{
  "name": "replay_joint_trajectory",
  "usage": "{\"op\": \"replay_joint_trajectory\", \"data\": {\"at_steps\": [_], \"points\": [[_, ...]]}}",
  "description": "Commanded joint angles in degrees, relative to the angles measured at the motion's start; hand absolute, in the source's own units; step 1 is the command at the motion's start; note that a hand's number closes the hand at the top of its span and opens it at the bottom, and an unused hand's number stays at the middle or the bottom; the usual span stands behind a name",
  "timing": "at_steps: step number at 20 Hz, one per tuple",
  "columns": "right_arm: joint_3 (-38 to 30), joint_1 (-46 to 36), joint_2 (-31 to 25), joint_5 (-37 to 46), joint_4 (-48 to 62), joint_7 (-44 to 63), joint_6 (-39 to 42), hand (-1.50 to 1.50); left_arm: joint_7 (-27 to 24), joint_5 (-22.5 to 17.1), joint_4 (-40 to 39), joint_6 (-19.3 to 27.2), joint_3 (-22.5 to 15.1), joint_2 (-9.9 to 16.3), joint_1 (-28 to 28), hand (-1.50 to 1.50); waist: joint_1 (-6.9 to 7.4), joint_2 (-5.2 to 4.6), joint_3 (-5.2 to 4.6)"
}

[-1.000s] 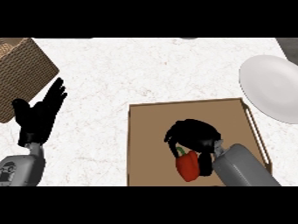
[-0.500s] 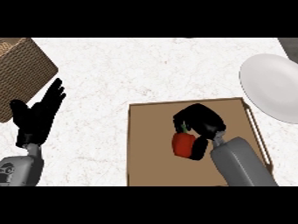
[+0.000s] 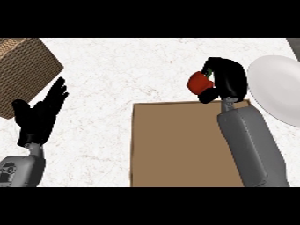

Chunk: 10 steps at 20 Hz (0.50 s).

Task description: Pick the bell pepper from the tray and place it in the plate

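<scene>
- The right robot hand [image 3: 227, 81] is up past the far edge of the tray [image 3: 178, 149], its fingers curled round one red bell pepper [image 3: 199, 82]; the pepper shows at the hand's left side, with a bit of green stem at its top.
- The pepper is off the tray and over the white marbled table [image 3: 133, 66], not on the plate.
- One white round plate [image 3: 285, 90] lies just to the right of that hand, close beside it; whether hand and plate rim touch cannot be told.
- One brown flat tray lies below the right hand, nearer the robot; the grey right forearm [image 3: 250, 145] crosses the tray's right part and hides that edge.
- Nothing shows on the bare part of the tray.
- Between the right hand and the plate only a thin strip of table shows, with nothing standing in it.
- One woven basket [image 3: 12, 72] stands at the far left, well apart from the right hand and just beyond the left one.
- The left robot hand [image 3: 38, 114] rests at the view's left, fingers straight and spread, pointing up toward the basket, holding nothing.
- The left hand's fingertips lie near the basket's lower right edge; whether they touch it cannot be told.
- Counted: one pepper, one plate, one tray, one basket, two hands.
</scene>
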<state>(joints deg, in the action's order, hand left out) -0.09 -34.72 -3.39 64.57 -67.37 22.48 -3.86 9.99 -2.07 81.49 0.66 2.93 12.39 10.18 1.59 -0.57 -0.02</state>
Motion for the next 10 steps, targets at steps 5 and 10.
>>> {"op": "replay_joint_trajectory", "data": {"at_steps": [5, 10], "points": [[-5.5, -8.4, -2.4, 14.1, 5.7, 14.9, -19.6, 1.50, 0.6, 0.3, 0.2, 0.0, 0.1, 0.2, 0.7, 0.00, -0.14, 0.18, 0.03], [-12.3, -11.0, -5.5, 9.8, 12.3, 14.4, -25.8, 1.50, -1.1, -0.1, -3.6, -0.3, 1.0, -0.6, 1.7, 0.00, -0.81, 0.14, 0.04]]}}
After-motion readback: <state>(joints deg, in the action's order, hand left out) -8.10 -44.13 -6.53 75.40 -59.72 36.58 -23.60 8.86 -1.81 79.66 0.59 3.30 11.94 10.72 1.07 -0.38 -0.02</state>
